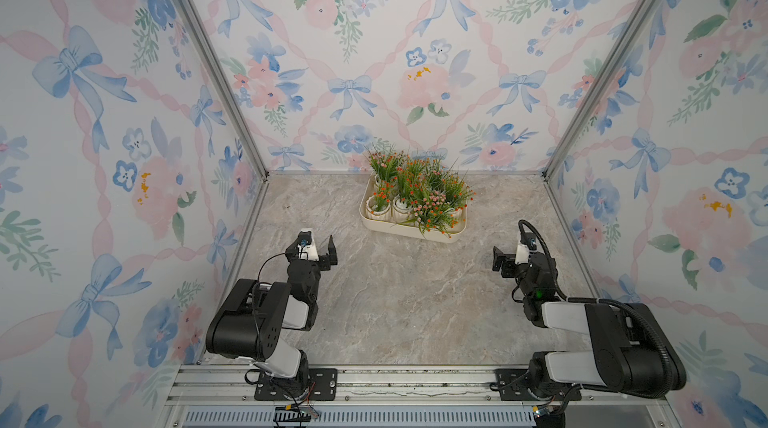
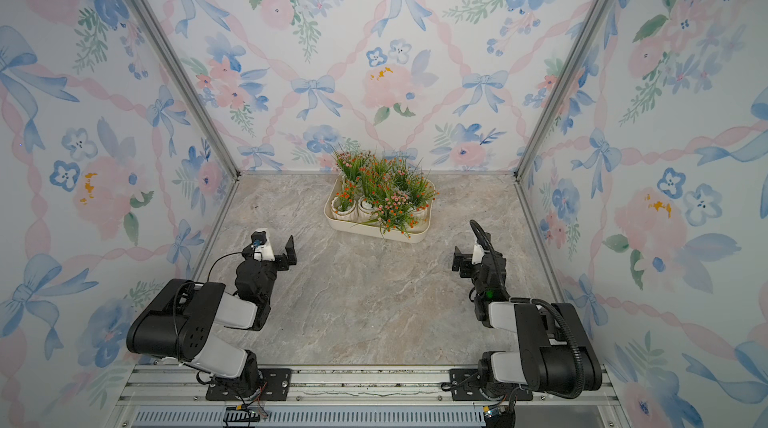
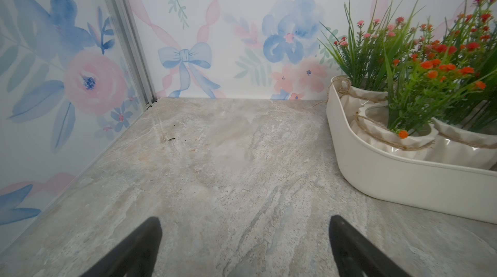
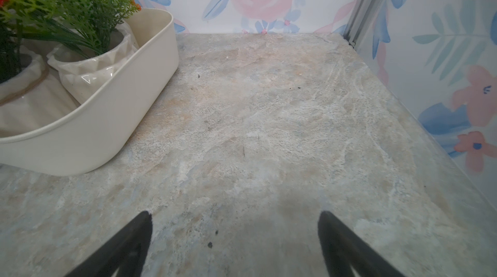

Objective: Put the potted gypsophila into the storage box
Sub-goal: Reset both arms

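Note:
Several potted gypsophila (image 1: 417, 193) (image 2: 382, 191) stand packed together inside the cream storage box (image 1: 409, 232) (image 2: 374, 234) at the back middle of the marbled table in both top views. The left wrist view shows the box wall (image 3: 390, 181) with white ribbed pots (image 3: 411, 142) in it. From the right wrist camera I see another box corner (image 4: 86, 138) and a pot (image 4: 94, 74). My left gripper (image 1: 320, 246) (image 2: 277, 248) (image 3: 244, 219) hovers open and empty, in front of the box to its left. My right gripper (image 1: 509, 255) (image 2: 468, 255) (image 4: 235, 212) is open and empty too, in front of the box to its right.
Floral-papered walls (image 1: 124, 156) close the table on three sides, with aluminium posts (image 1: 216, 73) at the back corners. A metal rail (image 1: 415, 380) carrying both arm bases runs along the front edge. Bare marbled tabletop (image 1: 395, 301) lies between the arms.

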Robot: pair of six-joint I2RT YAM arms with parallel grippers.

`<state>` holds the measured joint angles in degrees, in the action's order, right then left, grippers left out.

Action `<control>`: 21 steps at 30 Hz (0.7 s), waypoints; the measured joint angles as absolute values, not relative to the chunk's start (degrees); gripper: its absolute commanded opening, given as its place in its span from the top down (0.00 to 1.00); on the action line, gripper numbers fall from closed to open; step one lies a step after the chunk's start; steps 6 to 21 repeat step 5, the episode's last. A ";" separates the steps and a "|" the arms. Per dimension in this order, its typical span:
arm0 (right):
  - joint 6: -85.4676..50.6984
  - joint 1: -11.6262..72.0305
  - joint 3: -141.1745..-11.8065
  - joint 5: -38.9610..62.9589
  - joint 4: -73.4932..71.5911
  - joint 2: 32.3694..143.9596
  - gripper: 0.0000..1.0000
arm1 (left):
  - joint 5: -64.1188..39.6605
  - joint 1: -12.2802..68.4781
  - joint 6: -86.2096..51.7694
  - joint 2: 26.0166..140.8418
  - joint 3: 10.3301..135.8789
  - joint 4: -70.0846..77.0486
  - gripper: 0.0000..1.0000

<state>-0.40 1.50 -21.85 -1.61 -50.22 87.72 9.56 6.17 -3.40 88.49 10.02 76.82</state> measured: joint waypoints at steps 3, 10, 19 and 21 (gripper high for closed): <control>-0.40 1.50 -21.85 -1.41 -50.19 87.72 0.03 | 9.56 6.17 -3.40 88.49 10.04 76.75 0.02; -0.40 1.50 -21.85 -1.26 -50.22 87.72 0.03 | 9.56 6.17 -3.40 88.49 10.04 76.69 0.02; -0.40 1.50 -21.85 -1.26 -50.22 87.72 0.03 | 9.56 6.17 -3.40 88.49 10.04 76.69 0.02; -0.40 1.50 -21.85 -1.26 -50.22 87.72 0.03 | 9.56 6.17 -3.40 88.49 10.04 76.69 0.02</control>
